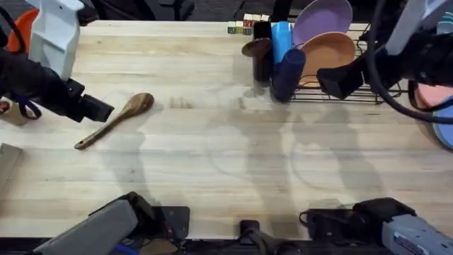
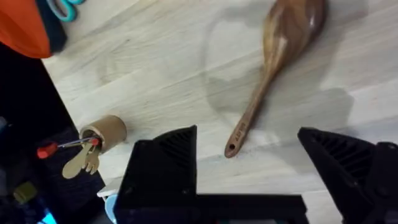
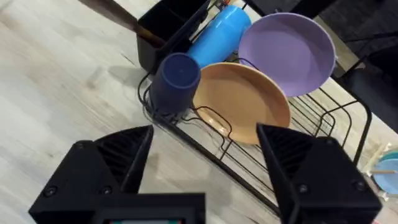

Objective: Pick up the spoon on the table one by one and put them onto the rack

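A brown wooden spoon [image 1: 117, 119] lies flat on the table [image 1: 226, 163] at the left, bowl toward the far right, handle toward me. My left gripper [image 1: 95, 110] is open just left of the handle. In the left wrist view the spoon's [image 2: 273, 68] handle end lies just ahead of the gap between the black fingers [image 2: 163, 168], untouched. A second wooden spoon [image 1: 256, 48] stands in the utensil holder [image 3: 168, 22] of the black wire rack [image 1: 354, 95]. My right gripper [image 1: 341, 79] hovers open over the rack's front edge [image 3: 323, 118], holding nothing.
The rack holds a dark blue cup [image 3: 177, 78], a light blue bottle [image 3: 221, 34], an orange plate [image 3: 245, 102] and a purple plate [image 3: 286, 43]. Loose plates [image 1: 442, 106] sit at the right edge. Teal scissors [image 2: 62, 7] and a small brown pot [image 2: 107, 130] lie far left.
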{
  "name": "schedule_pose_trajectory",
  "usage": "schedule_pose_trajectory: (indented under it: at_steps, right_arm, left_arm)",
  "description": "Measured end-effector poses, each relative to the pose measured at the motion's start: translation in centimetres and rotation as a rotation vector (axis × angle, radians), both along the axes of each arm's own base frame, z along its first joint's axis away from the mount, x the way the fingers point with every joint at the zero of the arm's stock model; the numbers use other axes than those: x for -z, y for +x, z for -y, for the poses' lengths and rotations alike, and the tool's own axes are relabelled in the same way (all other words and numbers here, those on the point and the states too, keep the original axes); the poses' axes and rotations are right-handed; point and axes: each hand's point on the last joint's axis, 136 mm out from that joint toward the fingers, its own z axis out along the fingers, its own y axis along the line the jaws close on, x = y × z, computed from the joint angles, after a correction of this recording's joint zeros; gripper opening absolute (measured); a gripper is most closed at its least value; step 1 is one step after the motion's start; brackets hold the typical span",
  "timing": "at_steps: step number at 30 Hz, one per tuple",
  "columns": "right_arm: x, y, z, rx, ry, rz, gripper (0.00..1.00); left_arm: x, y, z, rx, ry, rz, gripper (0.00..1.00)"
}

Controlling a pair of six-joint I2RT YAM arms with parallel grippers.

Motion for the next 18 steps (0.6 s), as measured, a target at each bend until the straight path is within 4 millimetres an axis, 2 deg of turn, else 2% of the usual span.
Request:
schedule_pose_trajectory:
  at_steps: [4,18]
  right_arm:
    - [0.00,0.00,0.01,0.000,-0.001,0.000,0.996]
    - [0.01,0.03,0.13,0.001,-0.011,0.003,0.996]
  left_arm:
    - [0.28,-0.49,0.34,0.014,-0.010,-0.025,0.993]
    - [0.36,-0.27,0.70,0.031,-0.028,-0.017,0.993]
